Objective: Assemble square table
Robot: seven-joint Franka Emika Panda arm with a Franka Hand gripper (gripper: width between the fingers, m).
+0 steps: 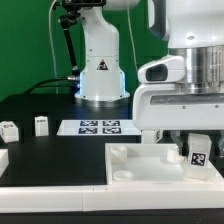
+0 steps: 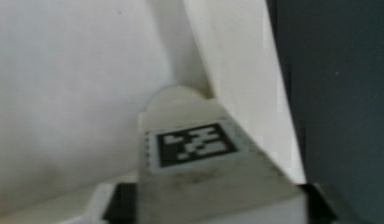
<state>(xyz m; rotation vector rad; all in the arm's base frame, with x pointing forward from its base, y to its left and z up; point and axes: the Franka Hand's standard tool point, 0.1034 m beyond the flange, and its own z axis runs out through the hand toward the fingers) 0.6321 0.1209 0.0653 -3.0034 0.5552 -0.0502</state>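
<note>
The square table's white top [image 1: 135,165] lies in the foreground with its rimmed hollow face up. A white tagged leg [image 1: 198,152] stands upright at the top's corner on the exterior view's right. My gripper [image 1: 197,138] comes down over it from above. In the wrist view the leg [image 2: 194,145] fills the gap between my two dark fingers [image 2: 120,203], and both pads are closing in on its sides. My gripper [image 2: 215,203] is still closing on it. The leg's far end points into the corner of the top's rim [image 2: 233,60].
Two more small white legs [image 1: 10,130] [image 1: 41,125] stand on the black table at the exterior view's left. The marker board [image 1: 98,127] lies in front of the arm's base [image 1: 100,75]. A white part [image 1: 3,160] shows at the left edge.
</note>
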